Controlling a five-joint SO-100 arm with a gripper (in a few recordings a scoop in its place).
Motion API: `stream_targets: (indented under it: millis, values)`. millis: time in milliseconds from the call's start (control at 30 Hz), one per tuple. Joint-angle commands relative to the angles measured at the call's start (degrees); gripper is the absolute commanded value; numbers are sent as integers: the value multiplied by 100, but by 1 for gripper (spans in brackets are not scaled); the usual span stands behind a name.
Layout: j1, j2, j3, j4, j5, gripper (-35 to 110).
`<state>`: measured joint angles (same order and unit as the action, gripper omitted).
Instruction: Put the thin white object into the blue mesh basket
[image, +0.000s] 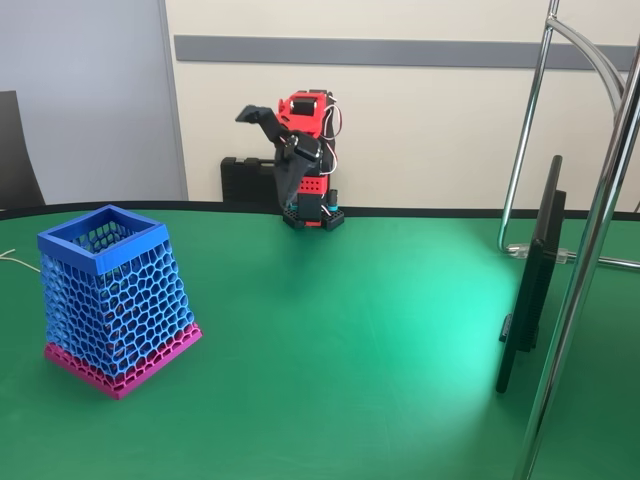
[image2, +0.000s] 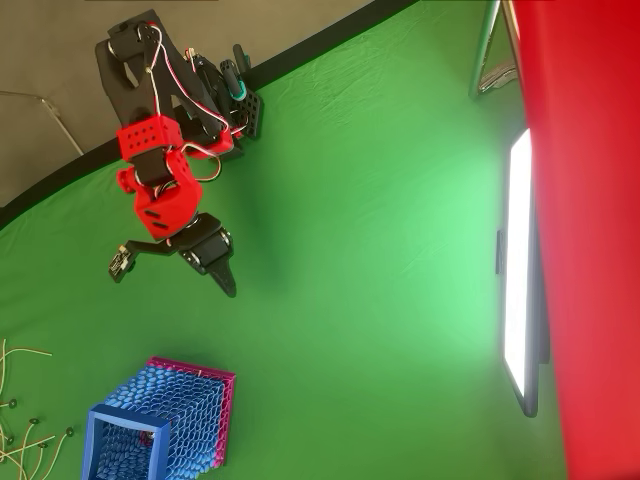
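Note:
The blue mesh basket (image: 110, 300) stands upright on the green table at the front left, on its magenta base; in the overhead view the basket (image2: 165, 425) is at the lower left. My red and black arm sits folded at the table's far edge. Its gripper (image: 262, 155) (image2: 175, 275) is open with the jaws spread wide and nothing between them, raised well behind the basket. Several thin pale strands (image2: 25, 435) lie at the lower left edge of the overhead view, left of the basket. I cannot tell which of them is the thin white object.
A chrome tube stand (image: 590, 250) rises at the right. A black box (image: 245, 180) sits behind the arm's base at the table's curved far edge. A thin white strand (image: 14, 262) shows at the left edge. Open green surface lies between arm and basket.

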<state>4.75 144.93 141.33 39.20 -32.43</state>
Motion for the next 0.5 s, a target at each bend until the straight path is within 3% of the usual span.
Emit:
stream_targets:
  millis: [0, 233, 467]
  values:
    - [-185, 633, 633, -255, 483, 1]
    - [-422, 2048, 2382, -431, 1433, 4]
    - [-712, 2988, 3085, 97, 1626, 1]
